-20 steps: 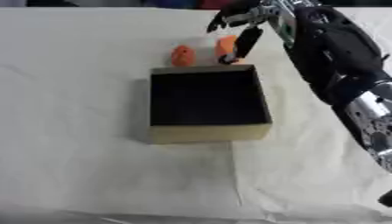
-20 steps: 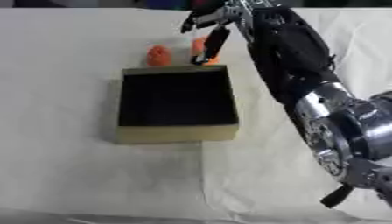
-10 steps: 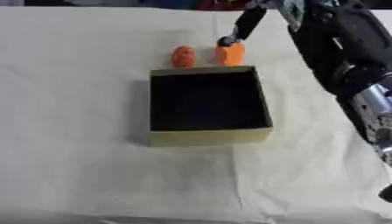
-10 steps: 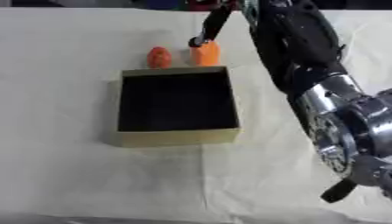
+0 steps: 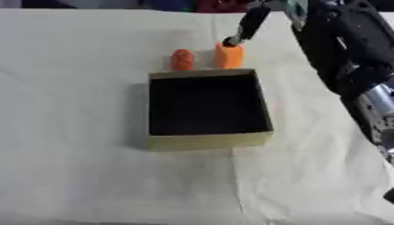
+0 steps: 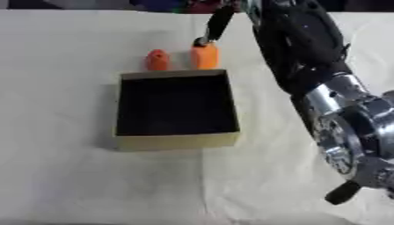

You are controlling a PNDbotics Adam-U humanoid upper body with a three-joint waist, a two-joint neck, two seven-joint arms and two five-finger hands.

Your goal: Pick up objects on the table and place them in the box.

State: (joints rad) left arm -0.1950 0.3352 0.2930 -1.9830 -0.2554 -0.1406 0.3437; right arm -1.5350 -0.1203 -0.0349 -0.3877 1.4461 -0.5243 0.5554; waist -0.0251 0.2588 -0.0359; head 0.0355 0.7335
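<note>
A tan box [image 5: 208,141] with a dark inside stands open in the middle of the cream cloth. Just behind its far wall stand two things: an orange block [image 5: 228,56] and, to its left, a smaller rounded orange-red piece [image 5: 182,59]. My right hand [image 5: 246,25] comes down from the top edge. One straight black finger points down, its tip at the block's top. The hand holds nothing, and the rest of it is cut off by the top edge. No left hand shows in either view.
My bulky black right forearm [image 6: 308,52] fills the right side, from the top edge down past the box. The cream cloth [image 5: 77,110] covers the table, with creases in front of the box. Dark and coloured shapes lie along the far edge.
One second ago my right hand's fingers were open beside the orange block. The hand has since risen toward the top edge; the block stands behind the box.
</note>
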